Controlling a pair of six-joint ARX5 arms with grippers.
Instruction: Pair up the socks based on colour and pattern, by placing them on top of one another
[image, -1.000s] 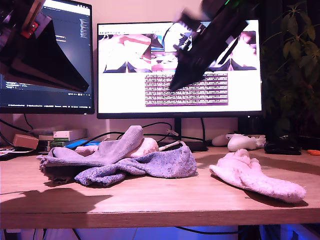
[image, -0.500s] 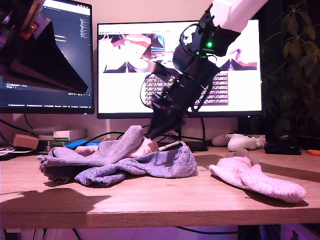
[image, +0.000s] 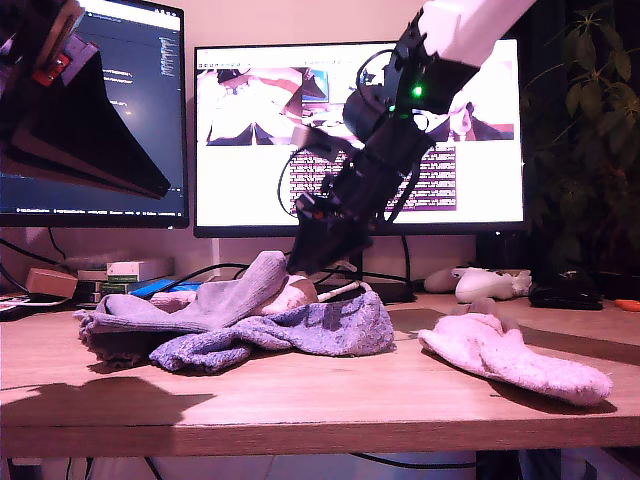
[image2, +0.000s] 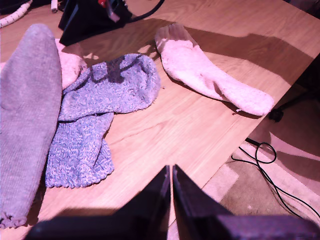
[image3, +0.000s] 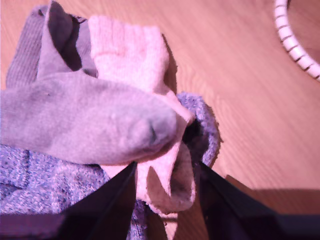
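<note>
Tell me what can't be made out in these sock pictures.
- Pink sock in the pile: mostly hidden under the grey sock in the second wrist view.
- My second tool: open around the pink cuff; contact unclear.
- How many socks the pile holds: overlapped in the exterior view.
- My first tool: cut off by the exterior view's left edge.

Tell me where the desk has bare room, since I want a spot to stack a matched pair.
The widest bare wood lies between the blue-purple knit sock and the lone pink sock, and along the desk's front edge. The heap under my second end effector, with the grey sock, is crowded, as is the cluttered back edge.
</note>
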